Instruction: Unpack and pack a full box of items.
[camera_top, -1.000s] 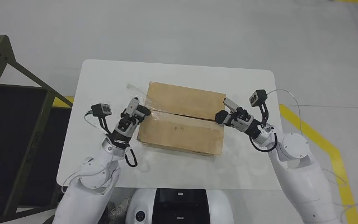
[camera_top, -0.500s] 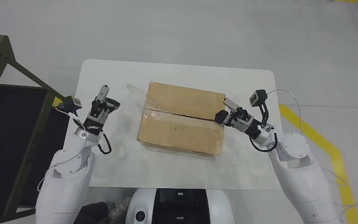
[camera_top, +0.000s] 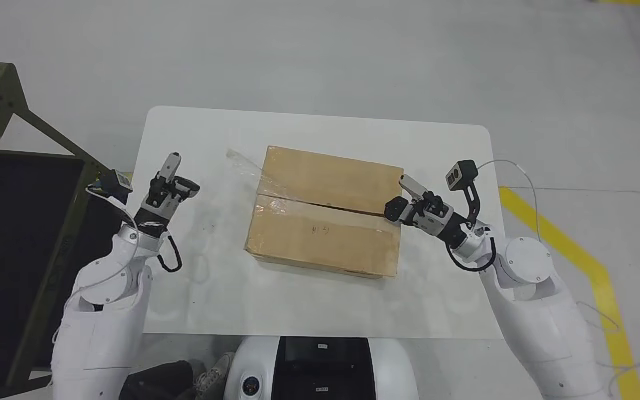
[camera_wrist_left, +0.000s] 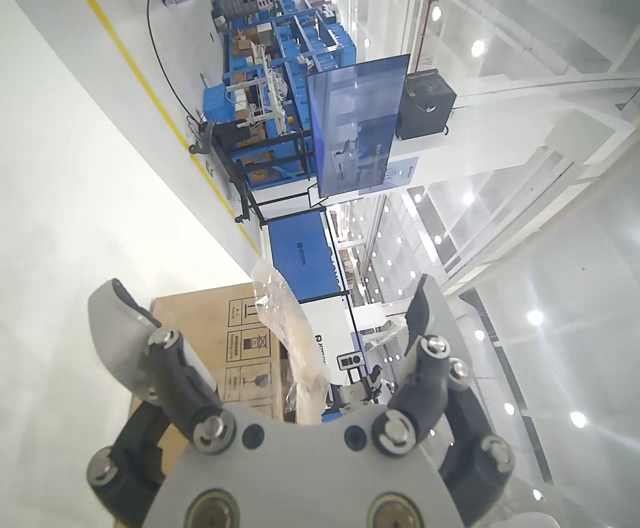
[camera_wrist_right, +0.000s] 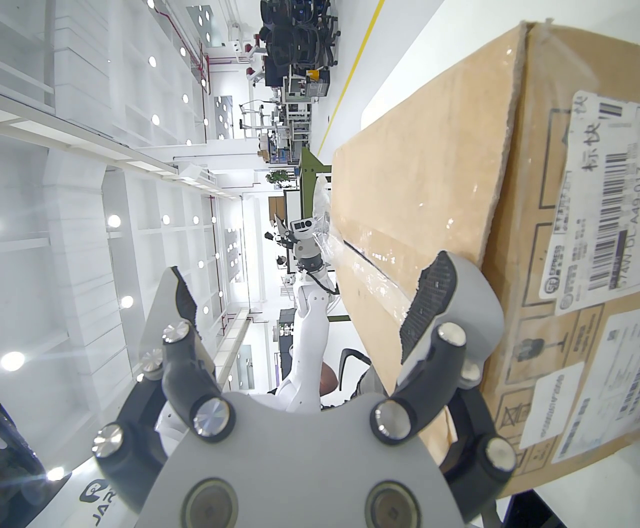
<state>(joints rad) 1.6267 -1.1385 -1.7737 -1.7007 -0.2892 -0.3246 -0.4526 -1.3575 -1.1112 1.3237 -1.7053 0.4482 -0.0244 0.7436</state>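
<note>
A closed cardboard box (camera_top: 322, 212) sits at the middle of the white worktop (camera_top: 200, 290), its two top flaps meeting along a seam that runs the length of the lid under clear tape. At the box's left end a crumpled strip of tape (camera_wrist_left: 280, 320) stands up loose from the lid, with a further length trailing out over the worktop by the far left corner. The left hand (camera_top: 180, 172) hangs over the worktop's left side, well apart from the box, its fingers spread wide and holding nothing; it points toward the worktop's far edge. The right hand (camera_top: 398, 197) is at the box's right end, level with the seam, fingers likewise spread and gripping nothing. One finger (camera_wrist_right: 440, 305) lies at the top edge of that end, just beside the taped seam, though whether it touches the cardboard cannot be told; the other finger is out in the air beyond the box. White labels (camera_wrist_right: 595, 240) cover much of the box's right end panel.
</note>
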